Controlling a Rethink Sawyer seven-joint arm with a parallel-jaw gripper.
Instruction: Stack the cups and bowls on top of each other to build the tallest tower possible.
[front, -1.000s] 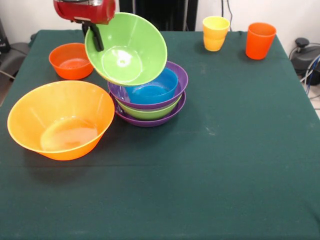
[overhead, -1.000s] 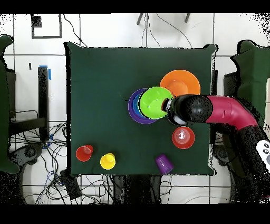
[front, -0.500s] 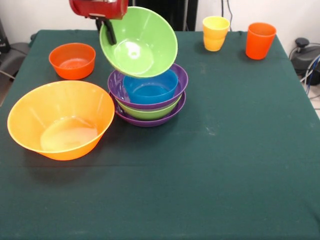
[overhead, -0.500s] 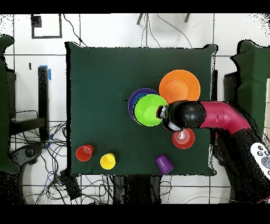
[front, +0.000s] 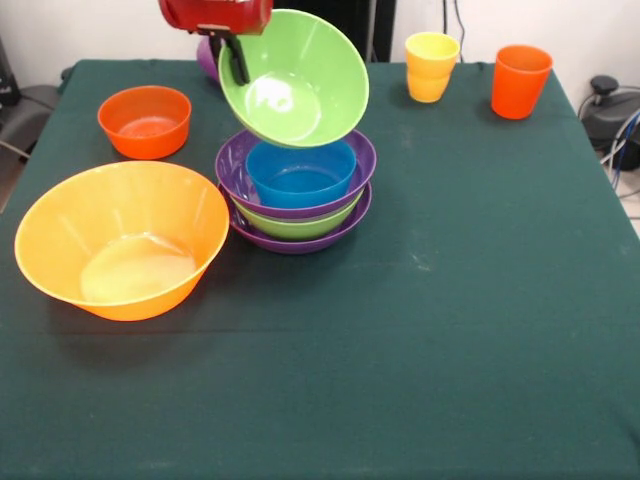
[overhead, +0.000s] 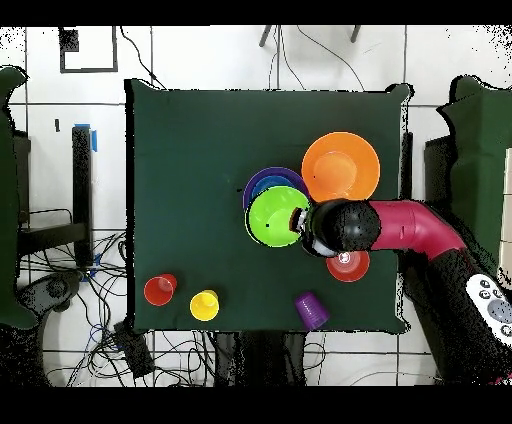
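My gripper (front: 238, 66) is shut on the rim of a green bowl (front: 296, 86) and holds it tilted in the air, just above the far side of the tower (front: 298, 205). The tower is a purple bowl, a green bowl, a purple bowl and a small blue bowl (front: 300, 172) nested together. In the overhead view the held green bowl (overhead: 273, 218) overlaps the tower's purple rim (overhead: 262, 184), with the gripper (overhead: 300, 220) at its edge. The very large yellow-orange bowl (front: 120, 240) and the small red-orange bowl (front: 145, 120) stand left of the tower.
A yellow-orange cup (front: 431, 66) and an orange-red cup (front: 520, 80) stand at the far right. A purple cup (overhead: 311, 310) lies near the far edge, mostly hidden behind the gripper in the front view. The arm (overhead: 400, 225) partly covers the red-orange bowl (overhead: 350, 268).
My gripper has carried the green bowl to the right in the front view, from over the left side of the tower to over its far side. The bowl stays tilted in the grip.
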